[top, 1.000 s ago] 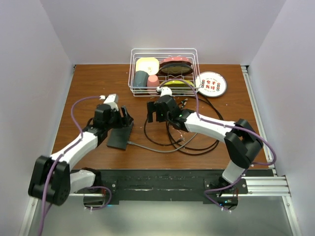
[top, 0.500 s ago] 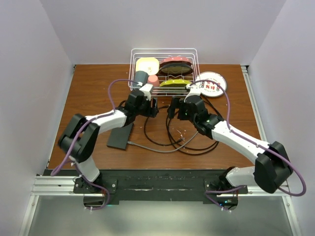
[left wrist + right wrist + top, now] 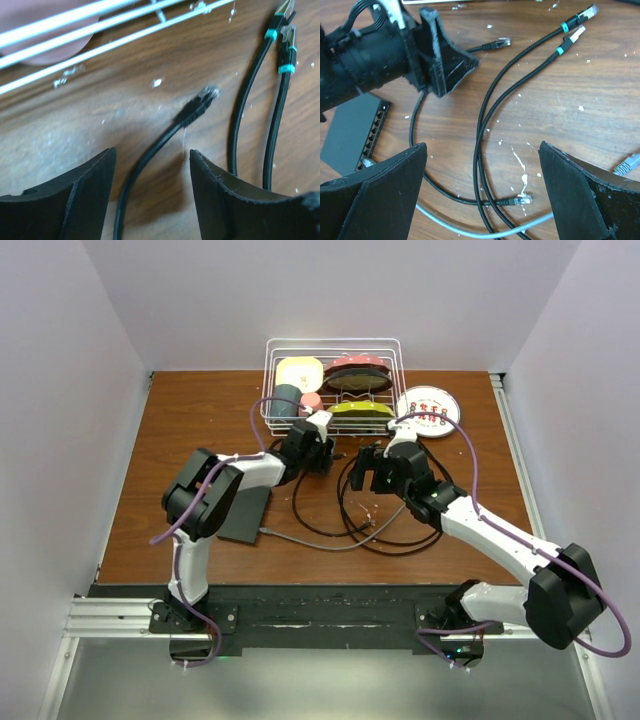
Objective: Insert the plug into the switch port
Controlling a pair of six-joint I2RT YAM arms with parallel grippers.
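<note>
Space shows between the left fingers: they stand apart and clamp nothing, straddling a thin black cable whose plug lies flat on the bench just ahead of their tips. The right fingers are also wide apart and empty, hanging over the loose cable loops to the right of the switch. The switch rests flat on the bench with its row of ports turned toward those loops, and a grey cable already seems to sit in a port at its near end, though the view there is too small to be sure. The plug lies well apart from the switch, beyond it and off to its right. Two teal-banded plugs lie further out from the switch again. The plug itself should be light and rigid, a small moulded body with a thin latch tab that I would treat as fragile. Its cable is limp yet springy, so it will likely drag and twist whatever holds it. The best hold looks to be across the black body just behind the clear tip, not on the cable, where it would swivel. The switch looks light enough to slide under a push, so bracing it may be needed.
</note>
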